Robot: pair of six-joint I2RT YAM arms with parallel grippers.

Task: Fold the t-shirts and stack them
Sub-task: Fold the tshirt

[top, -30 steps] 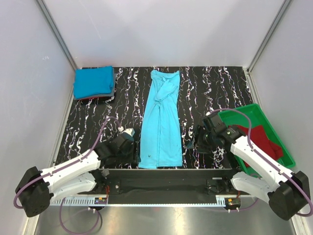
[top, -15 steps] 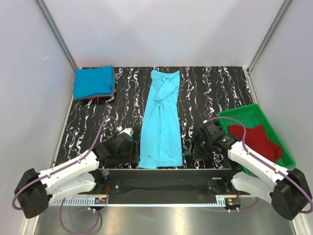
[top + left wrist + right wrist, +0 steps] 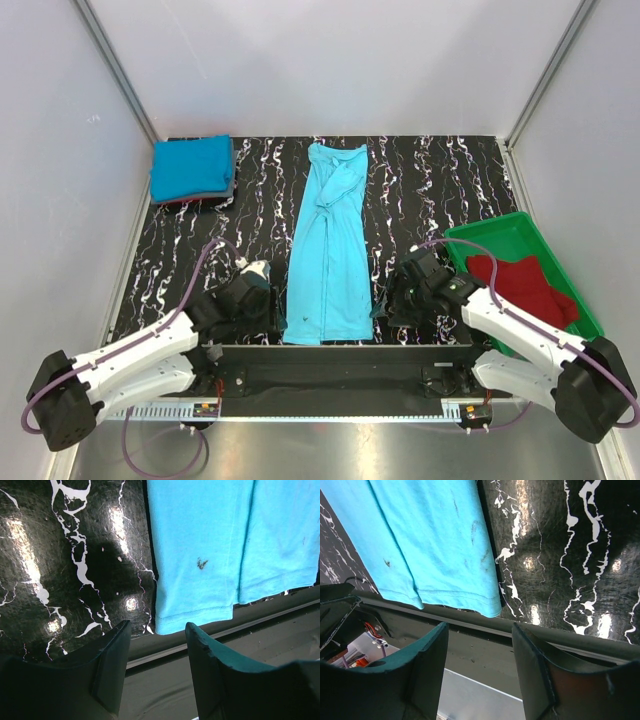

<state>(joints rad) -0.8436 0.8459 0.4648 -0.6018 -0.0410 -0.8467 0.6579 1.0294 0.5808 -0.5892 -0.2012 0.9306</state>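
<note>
Claws [image 3: 157, 627] [image 3: 480, 627] nearer turquoise t-shirt [image 3: 330, 250] (jaws apart)

The left arm [image 3: 140, 360], at 7 o'clock, and the right arm [image 3: 512, 327], at 5 o'clock, wear white shells with black joints. A thin purple cable [image 3: 204, 257] loops along each. The fingers [image 3: 112, 670] are blunt, dark teal wedges.

A light turquoise t-shirt [image 3: 330, 250] lies long and narrow down the marbled table [image 3: 430, 180], the left gripper [image 3: 268, 305] and right gripper [image 3: 388, 300] low beside its near hem, one each side. Far left sits a stack of folded shirts [image 3: 192, 168]; a dark red shirt [image 3: 520, 285] lies in the green tray [image 3: 495, 238]
</note>
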